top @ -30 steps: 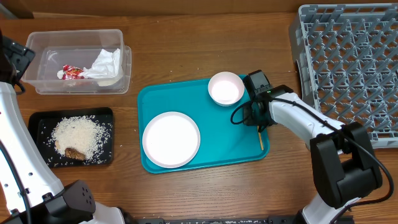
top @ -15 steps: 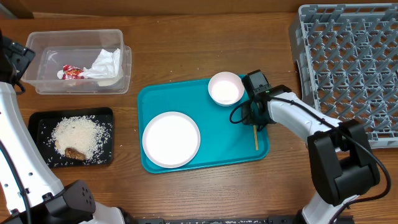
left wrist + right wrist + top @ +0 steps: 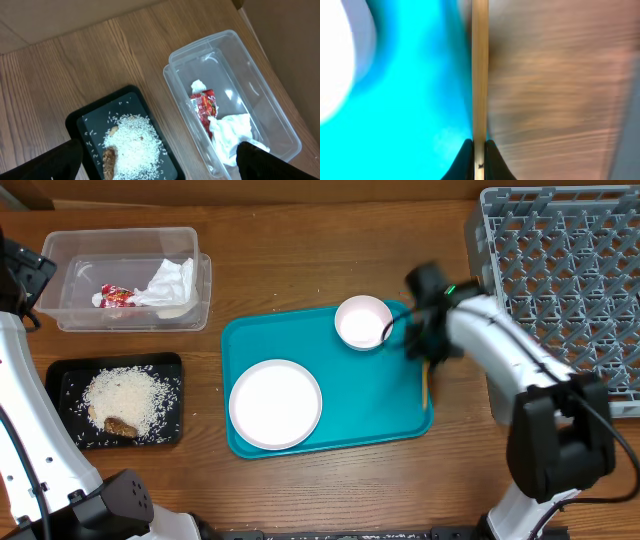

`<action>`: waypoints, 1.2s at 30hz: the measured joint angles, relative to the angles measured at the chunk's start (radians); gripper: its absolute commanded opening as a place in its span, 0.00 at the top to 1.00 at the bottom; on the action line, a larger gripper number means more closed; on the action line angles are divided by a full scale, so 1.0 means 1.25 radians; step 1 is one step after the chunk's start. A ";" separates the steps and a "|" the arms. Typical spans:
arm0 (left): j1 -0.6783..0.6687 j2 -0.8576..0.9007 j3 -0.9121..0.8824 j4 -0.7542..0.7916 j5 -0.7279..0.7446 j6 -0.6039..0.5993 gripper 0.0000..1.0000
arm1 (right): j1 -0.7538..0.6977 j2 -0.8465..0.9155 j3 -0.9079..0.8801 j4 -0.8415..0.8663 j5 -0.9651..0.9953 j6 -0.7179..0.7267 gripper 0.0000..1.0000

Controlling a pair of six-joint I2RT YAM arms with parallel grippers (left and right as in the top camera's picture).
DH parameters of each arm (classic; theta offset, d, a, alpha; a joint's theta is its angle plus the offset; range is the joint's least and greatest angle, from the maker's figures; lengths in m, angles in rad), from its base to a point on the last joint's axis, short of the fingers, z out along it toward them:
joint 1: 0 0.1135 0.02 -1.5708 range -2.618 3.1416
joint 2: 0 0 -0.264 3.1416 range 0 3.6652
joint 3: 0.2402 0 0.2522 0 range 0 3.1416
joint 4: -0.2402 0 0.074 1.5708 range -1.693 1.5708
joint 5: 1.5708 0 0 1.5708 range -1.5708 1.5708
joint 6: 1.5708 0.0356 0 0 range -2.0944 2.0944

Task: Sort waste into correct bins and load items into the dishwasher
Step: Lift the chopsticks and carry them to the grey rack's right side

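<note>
My right gripper (image 3: 432,350) is shut on the thin wooden chopsticks (image 3: 425,387), which hang over the right rim of the teal tray (image 3: 330,435). In the right wrist view the chopsticks (image 3: 480,75) run straight up from between the closed fingertips of the right gripper (image 3: 479,161). A small white bowl (image 3: 363,322) and a large white plate (image 3: 275,403) lie on the teal tray. The grey dish rack (image 3: 560,280) stands at the right. My left gripper (image 3: 159,162) is wide open above the black tray (image 3: 90,125) and the clear tub (image 3: 235,65), holding nothing.
The clear tub (image 3: 70,250) holds a crumpled napkin (image 3: 172,280) and a red-and-white wrapper (image 3: 115,296). The black tray (image 3: 60,375) holds rice (image 3: 125,395) and a brown scrap (image 3: 121,425). My left arm (image 3: 18,280) stands along the table's left edge.
My right gripper shut on the chopsticks, rose and swung right toward the rack; the chopsticks moved from the tray floor to over its right rim. The left arm stayed still.
</note>
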 measured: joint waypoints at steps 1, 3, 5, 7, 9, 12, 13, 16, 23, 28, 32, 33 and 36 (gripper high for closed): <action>0.000 0.000 0.000 0.000 0.000 0.000 0.00 | -0.016 0.000 0.040 -0.017 0.000 -0.006 0.96; 0.000 0.000 0.000 0.000 0.000 0.000 0.00 | -0.056 0.000 0.138 -0.043 0.000 -0.023 0.96; 0.000 0.000 0.000 0.000 0.000 0.000 0.00 | -0.091 -0.001 0.211 -0.046 0.000 -0.039 0.96; 0.000 0.000 0.000 0.000 0.000 0.000 0.00 | -0.132 -0.001 0.267 -0.039 0.000 -0.058 0.96; 0.000 0.000 0.000 0.000 0.000 0.000 0.00 | -0.179 -0.001 0.303 -0.009 -0.001 -0.078 0.96; 0.000 0.000 0.000 0.000 0.000 0.000 0.00 | -0.249 -0.001 0.316 0.043 0.000 -0.098 0.96; 0.000 0.000 0.000 0.000 0.000 0.000 0.00 | -0.276 -0.001 0.316 0.057 0.000 -0.104 0.96; 0.000 0.000 0.000 0.000 0.000 0.000 0.00 | -0.333 -0.001 0.316 0.099 -0.005 -0.140 0.96; 0.000 0.000 0.000 0.000 0.000 0.000 0.00 | -0.401 -0.001 0.316 0.188 -0.041 -0.309 0.96; 0.000 0.000 0.000 0.000 0.000 0.000 0.00 | -0.406 0.013 0.316 0.188 -0.085 -0.435 0.96; 0.000 0.000 0.000 0.000 0.000 0.000 0.00 | -0.406 0.064 0.316 0.173 -0.110 -0.491 0.96; 0.000 0.000 0.000 0.000 0.000 0.000 0.00 | -0.406 0.081 0.316 0.168 -0.115 -0.497 0.96; 0.000 0.000 0.000 0.000 0.000 0.000 0.00 | -0.406 0.126 0.316 0.154 -0.141 -0.501 0.96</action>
